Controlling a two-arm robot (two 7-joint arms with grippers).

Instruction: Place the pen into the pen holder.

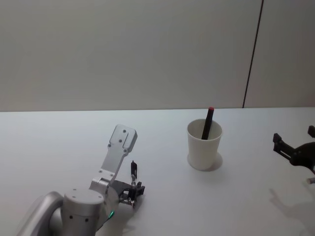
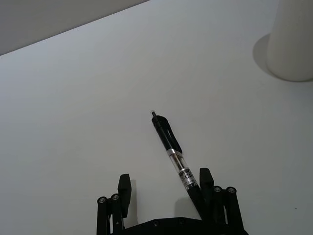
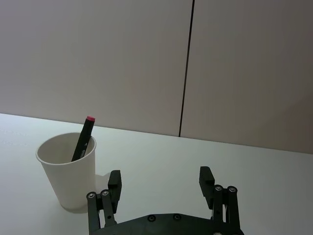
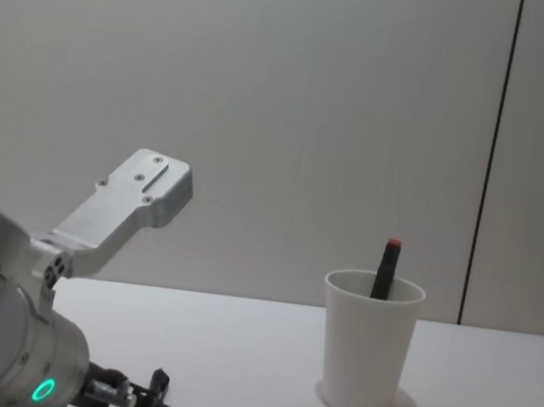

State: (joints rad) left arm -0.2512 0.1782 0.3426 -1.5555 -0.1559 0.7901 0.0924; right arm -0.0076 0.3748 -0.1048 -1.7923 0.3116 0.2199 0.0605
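A black pen (image 2: 168,144) with a clear barrel lies on the white table, its rear end against one finger (image 2: 205,180) of my left gripper (image 2: 165,183). That gripper is open, low over the table, with the pen (image 1: 133,170) reaching out ahead of it. The pen holder (image 1: 204,146), a plain white paper cup, stands to the right and farther back. A dark pen with a red tip (image 1: 208,123) leans inside it. My right gripper (image 1: 294,135) hangs open at the table's right edge, apart from the pen holder (image 3: 68,171), nothing between its fingers.
The white table (image 1: 59,147) ends at a plain grey wall with a dark vertical seam (image 1: 252,54). My left arm's silver links (image 1: 117,152) rise above the near-left table area. In the chest view the pen holder (image 4: 369,342) stands right of centre.
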